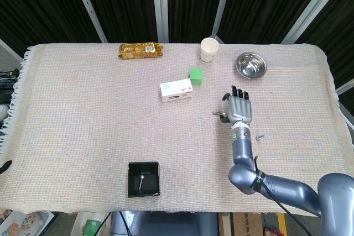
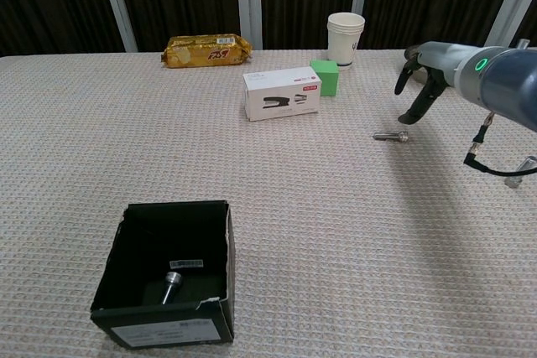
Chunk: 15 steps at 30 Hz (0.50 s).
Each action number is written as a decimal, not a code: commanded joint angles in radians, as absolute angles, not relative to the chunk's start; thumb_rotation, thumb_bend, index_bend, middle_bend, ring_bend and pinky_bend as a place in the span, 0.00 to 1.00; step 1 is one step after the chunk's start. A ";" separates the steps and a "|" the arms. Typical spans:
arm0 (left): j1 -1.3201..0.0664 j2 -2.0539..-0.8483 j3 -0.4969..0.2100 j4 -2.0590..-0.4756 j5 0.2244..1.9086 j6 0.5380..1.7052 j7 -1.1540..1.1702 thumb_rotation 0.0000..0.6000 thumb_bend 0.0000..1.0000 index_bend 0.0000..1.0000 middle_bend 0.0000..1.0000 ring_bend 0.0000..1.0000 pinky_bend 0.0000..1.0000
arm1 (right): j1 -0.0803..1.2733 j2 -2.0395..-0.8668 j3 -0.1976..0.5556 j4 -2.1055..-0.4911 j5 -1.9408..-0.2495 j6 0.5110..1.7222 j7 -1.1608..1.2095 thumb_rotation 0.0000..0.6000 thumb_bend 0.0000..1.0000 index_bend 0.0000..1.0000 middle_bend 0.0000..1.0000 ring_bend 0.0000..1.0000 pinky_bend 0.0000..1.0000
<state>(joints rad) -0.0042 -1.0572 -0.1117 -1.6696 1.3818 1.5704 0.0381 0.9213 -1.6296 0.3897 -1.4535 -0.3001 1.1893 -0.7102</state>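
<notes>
Bolt (image 1: 219,114), small and silver, lies on the woven cloth (image 1: 83,109) right of the table's middle, its length running left to right. Right hand (image 1: 239,108) hangs over it with fingers spread and nothing in them; from the chest camera the hand (image 2: 417,83) sits above and just behind the bolt (image 2: 391,136), fingertips pointing down toward it, apart from it. Another small bolt (image 1: 259,136) rests on the cloth just right of the forearm, nearer the table's near edge.

Farther back and to the left, a white stapler box (image 1: 176,89) stands with a green cube (image 1: 196,75) close at its far right corner. Behind those, near the far edge, a paper cup (image 1: 209,49) stands upright, with a steel bowl (image 1: 250,64) to its right and a gold snack packet (image 1: 140,51) well off to its left. Close to the near edge, left of centre, a black open box (image 1: 144,179) holds one more bolt (image 2: 173,279). The left hand does not show.
</notes>
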 commanded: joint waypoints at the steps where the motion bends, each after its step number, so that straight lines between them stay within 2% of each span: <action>1: -0.003 -1.057 -0.110 -1.671 1.385 1.573 0.038 1.00 0.04 0.05 0.01 0.00 0.12 | 0.931 -1.650 0.396 -1.429 -0.300 1.193 -0.711 1.00 0.28 0.36 0.00 0.00 0.00; 15: -0.001 -1.050 -0.114 -1.667 1.377 1.571 0.019 1.00 0.04 0.05 0.01 0.00 0.12 | 0.934 -1.752 0.402 -1.287 -0.309 1.144 -0.685 1.00 0.28 0.41 0.00 0.00 0.00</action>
<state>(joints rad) -0.0011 -1.0498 -0.1136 -1.6676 1.3773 1.5710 0.0194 0.9348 -1.7458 0.4004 -1.2946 -0.3047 1.1476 -0.6898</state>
